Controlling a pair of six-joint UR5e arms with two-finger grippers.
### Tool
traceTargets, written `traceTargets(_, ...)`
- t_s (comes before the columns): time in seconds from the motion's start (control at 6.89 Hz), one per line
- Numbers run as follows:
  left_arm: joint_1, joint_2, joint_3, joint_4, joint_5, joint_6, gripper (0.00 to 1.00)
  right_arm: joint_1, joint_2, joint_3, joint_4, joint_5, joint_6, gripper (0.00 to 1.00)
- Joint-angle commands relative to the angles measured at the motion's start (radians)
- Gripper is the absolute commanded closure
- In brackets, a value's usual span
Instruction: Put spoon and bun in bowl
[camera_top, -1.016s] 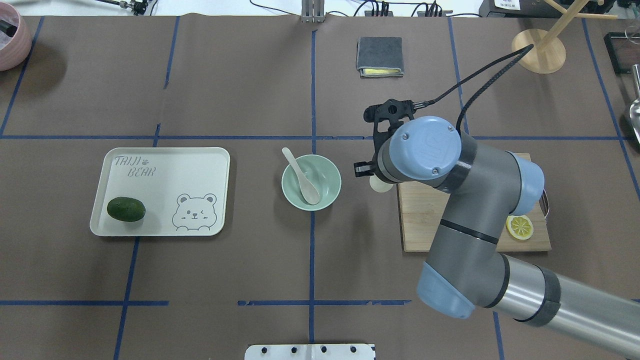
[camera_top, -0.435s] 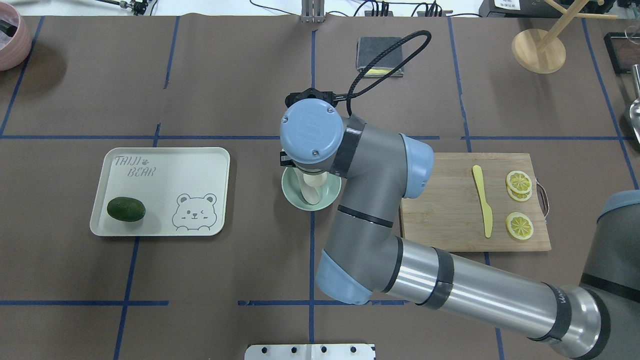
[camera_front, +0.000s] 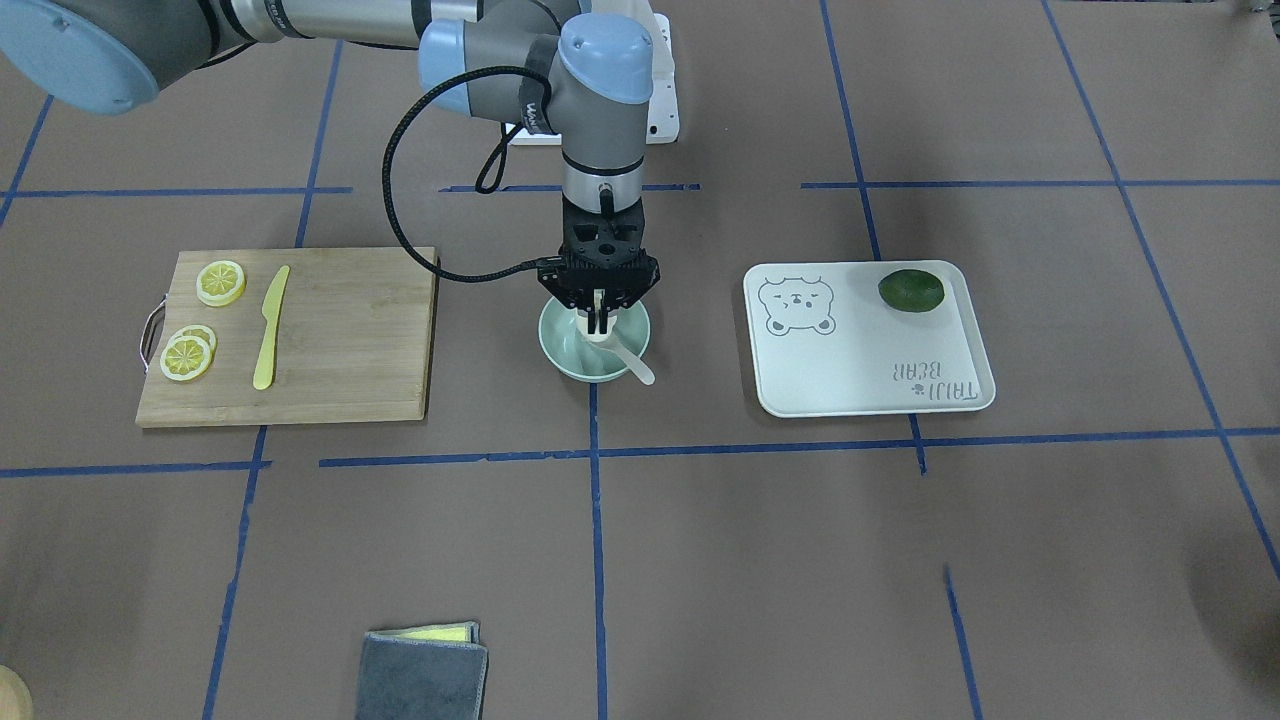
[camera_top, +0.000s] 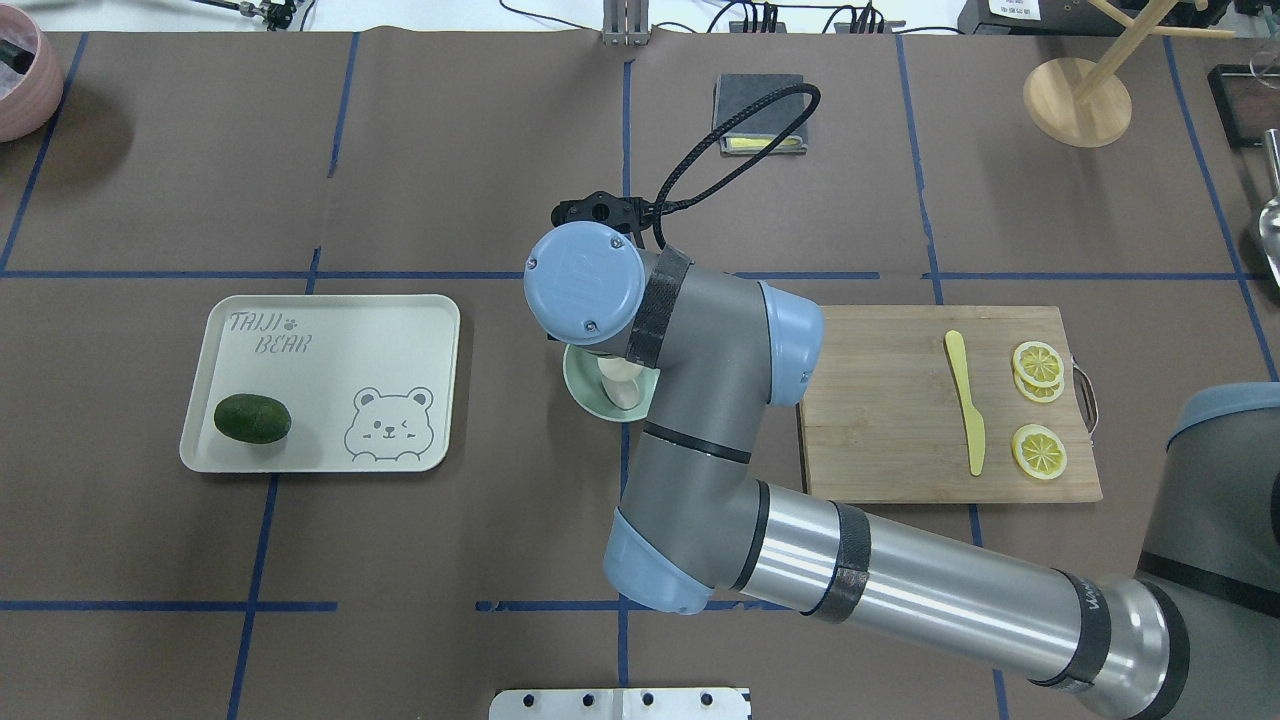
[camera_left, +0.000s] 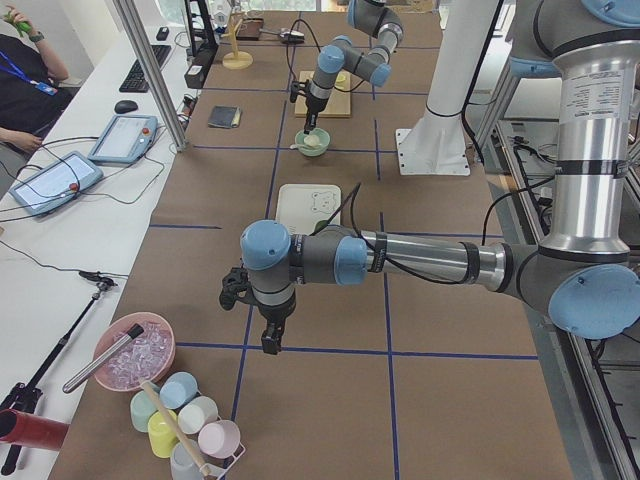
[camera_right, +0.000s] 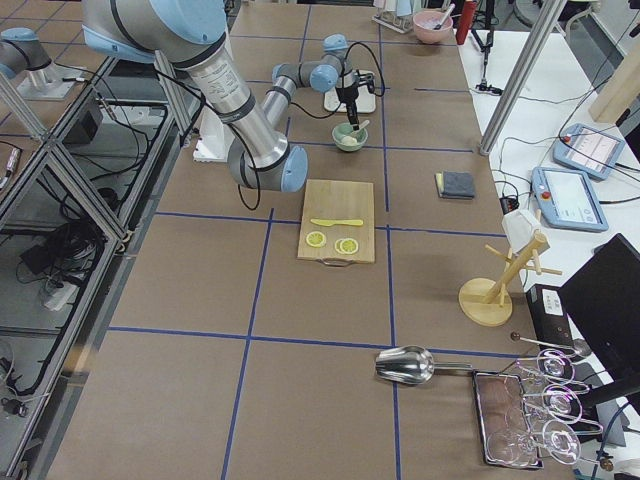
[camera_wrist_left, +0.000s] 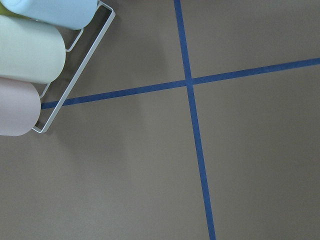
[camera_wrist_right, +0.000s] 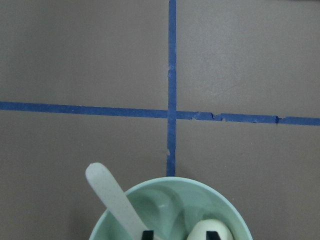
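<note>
The mint-green bowl stands mid-table, also in the overhead view and the right wrist view. The pale spoon lies in it, its handle over the rim. My right gripper points straight down into the bowl and is opening to release the white bun, which sits low inside the bowl. My left gripper shows only in the left side view, far from the bowl above bare table. I cannot tell if it is open.
A cream tray with a dark green fruit lies left of the bowl. A cutting board with a yellow knife and lemon slices lies right. A folded cloth is behind. Cups in a rack sit near my left gripper.
My right arm swung left from the cutting board's edge to above the bowl, carrying the bun, and lowered it into the bowl. The spoon and bowl stayed in place.
</note>
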Motion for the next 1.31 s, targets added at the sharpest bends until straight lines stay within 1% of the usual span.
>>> traceTargets(0.0, 0.0, 0.0, 0.0, 0.0, 0.002, 0.0, 0.0, 0.0, -0.003, 0.006, 0.0, 0.013, -0.003, 0.0)
traceTargets(0.15, 0.0, 0.0, 0.0, 0.0, 0.003, 0.0, 0.0, 0.03, -0.004, 0.023, 0.0, 0.048, -0.031, 0.0)
traceTargets(0.29, 0.0, 0.0, 0.008, 0.003, 0.006, 0.0, 0.0, 0.107, -0.036, 0.06, 0.002, 0.16, -0.111, 0.0)
traceTargets(0.44, -0.002, 0.003, 0.014, 0.003, 0.003, -0.002, 0.0, 0.195, -0.119, 0.143, 0.003, 0.24, -0.226, 0.0)
traceTargets(0.58, -0.002, 0.017, 0.003, 0.006, 0.0, -0.002, 0.0, 0.315, -0.221, 0.21, 0.005, 0.357, -0.39, 0.0)
traceTargets(0.73, 0.0, 0.015, -0.001, 0.009, -0.006, 0.0, 0.0, 0.442, -0.312, 0.232, 0.005, 0.453, -0.581, 0.0)
traceTargets(0.87, 0.0, 0.018, -0.005, 0.009, -0.006, 0.006, 0.0, 0.547, -0.39, 0.235, 0.003, 0.506, -0.762, 0.0)
traceTargets(1.02, 0.0, 0.018, -0.011, 0.006, -0.006, 0.006, 0.0, 0.66, -0.479, 0.232, 0.002, 0.538, -0.911, 0.0)
traceTargets(1.16, 0.0, 0.017, -0.011, 0.003, -0.003, 0.008, 0.0, 0.751, -0.583, 0.218, 0.0, 0.595, -1.075, 0.0)
